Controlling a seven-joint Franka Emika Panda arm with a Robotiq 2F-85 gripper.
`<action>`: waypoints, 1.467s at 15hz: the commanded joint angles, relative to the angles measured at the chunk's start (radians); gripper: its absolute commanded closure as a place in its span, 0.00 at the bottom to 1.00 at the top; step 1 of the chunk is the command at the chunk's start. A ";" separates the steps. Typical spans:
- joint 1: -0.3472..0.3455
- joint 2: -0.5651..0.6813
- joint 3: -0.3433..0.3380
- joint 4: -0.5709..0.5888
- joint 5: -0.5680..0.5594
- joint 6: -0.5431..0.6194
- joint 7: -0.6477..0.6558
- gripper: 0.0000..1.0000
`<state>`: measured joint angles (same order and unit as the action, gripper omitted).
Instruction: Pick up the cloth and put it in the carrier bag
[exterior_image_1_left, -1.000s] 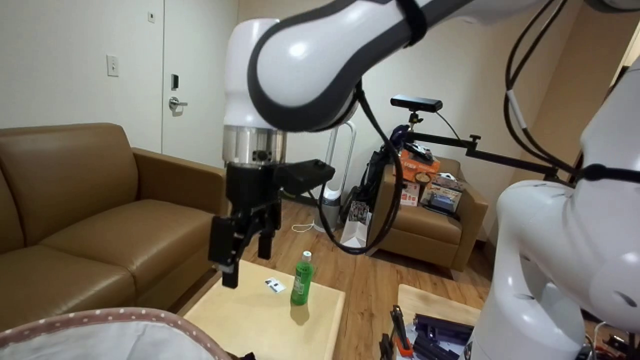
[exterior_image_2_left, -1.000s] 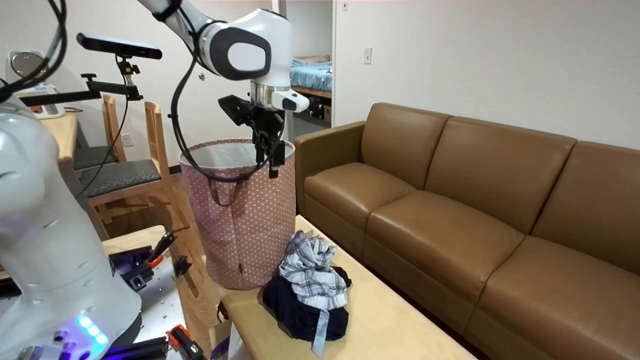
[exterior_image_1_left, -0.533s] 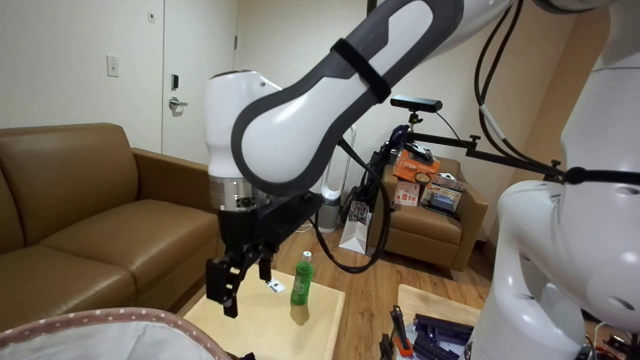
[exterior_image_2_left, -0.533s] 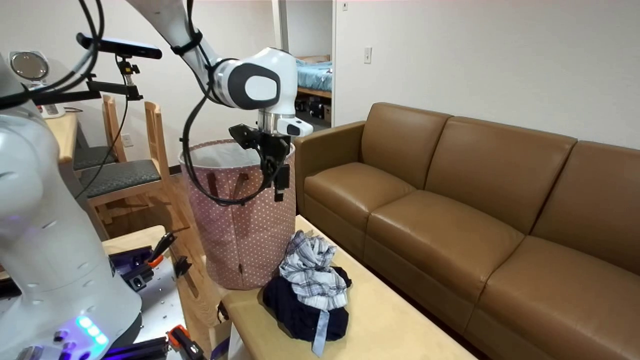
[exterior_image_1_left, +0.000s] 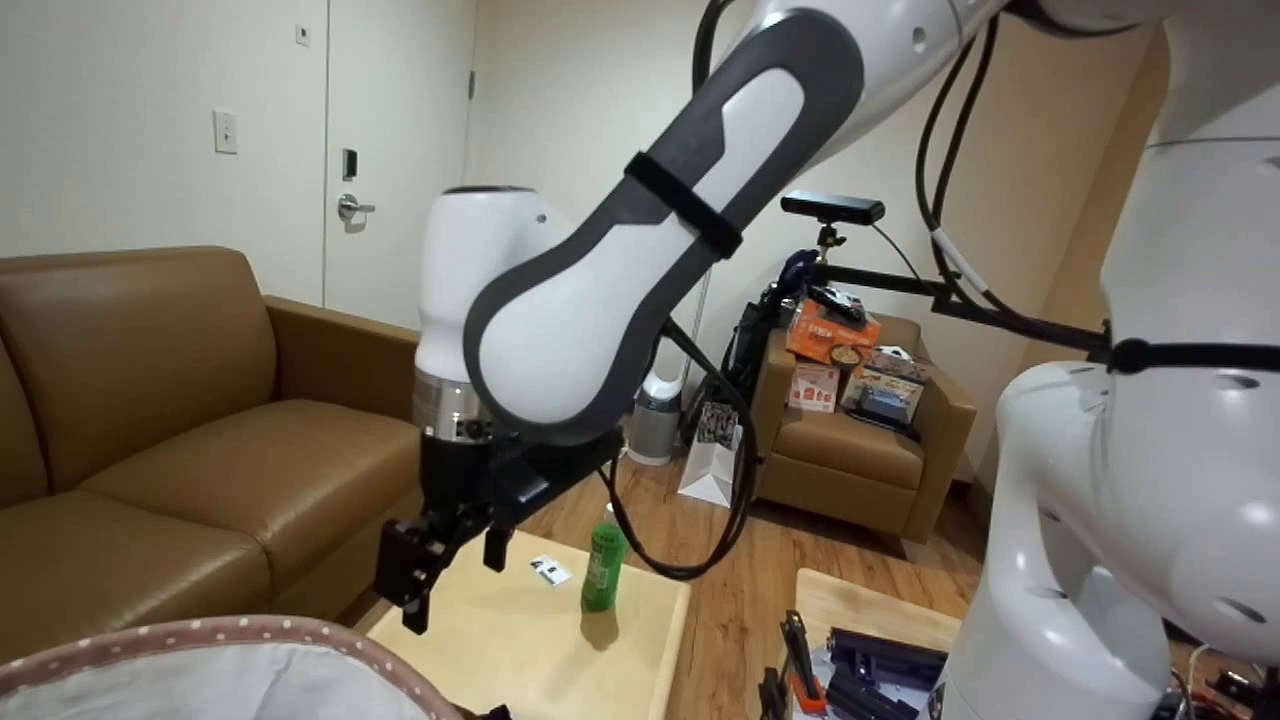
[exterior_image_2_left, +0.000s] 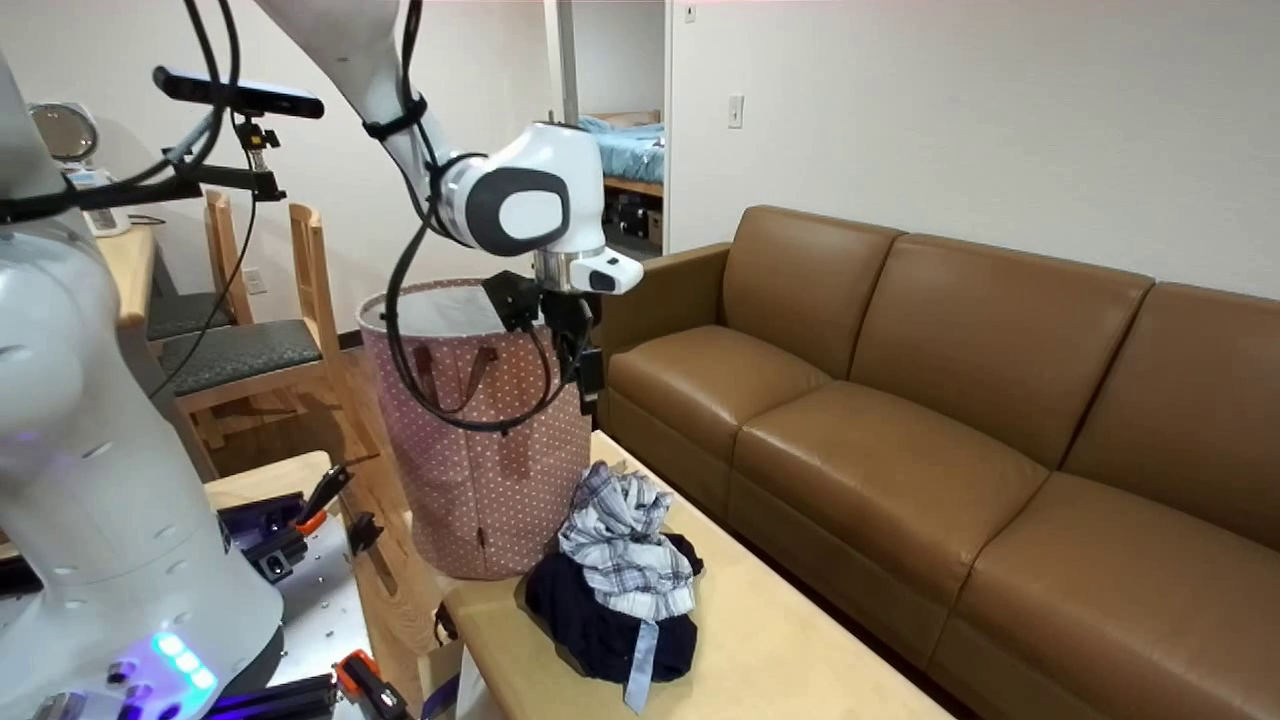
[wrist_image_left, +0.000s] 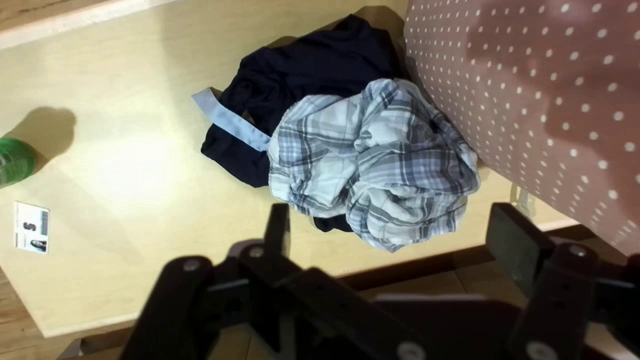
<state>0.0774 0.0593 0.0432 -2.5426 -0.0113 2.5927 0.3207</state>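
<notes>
The cloth is a crumpled plaid fabric in grey, blue-grey and white. In an exterior view the cloth (exterior_image_2_left: 625, 545) lies on a dark navy garment (exterior_image_2_left: 590, 625) on the table; it fills the middle of the wrist view (wrist_image_left: 380, 160). The carrier bag (exterior_image_2_left: 500, 460) is tall, pink with white dots and a pale lining, and stands upright beside the cloth. Its rim (exterior_image_1_left: 250, 630) and its side (wrist_image_left: 540, 85) show too. My gripper (wrist_image_left: 392, 215) is open and empty, above the cloth and apart from it. It also shows in both exterior views (exterior_image_1_left: 456, 585) (exterior_image_2_left: 590, 395), close to the bag.
The pale wooden table (exterior_image_2_left: 780, 640) carries a green bottle (exterior_image_1_left: 603, 570) and a small card (exterior_image_1_left: 550, 570) at its far end. A brown sofa (exterior_image_2_left: 900, 450) runs along the table. A pale blue strip (exterior_image_2_left: 643, 660) hangs from the pile. Clamps (exterior_image_2_left: 322, 495) lie by the robot base.
My gripper has moved down and a little towards the sofa, above the cloth. It stays open. The cloth and the bag have not moved.
</notes>
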 joint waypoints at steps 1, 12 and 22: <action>-0.010 0.142 -0.017 0.031 0.019 0.067 0.020 0.00; 0.027 0.350 -0.048 0.120 0.038 0.139 -0.013 0.00; 0.058 0.659 -0.047 0.365 0.051 0.158 -0.036 0.00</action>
<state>0.1224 0.6391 0.0105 -2.2486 0.0273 2.7469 0.3006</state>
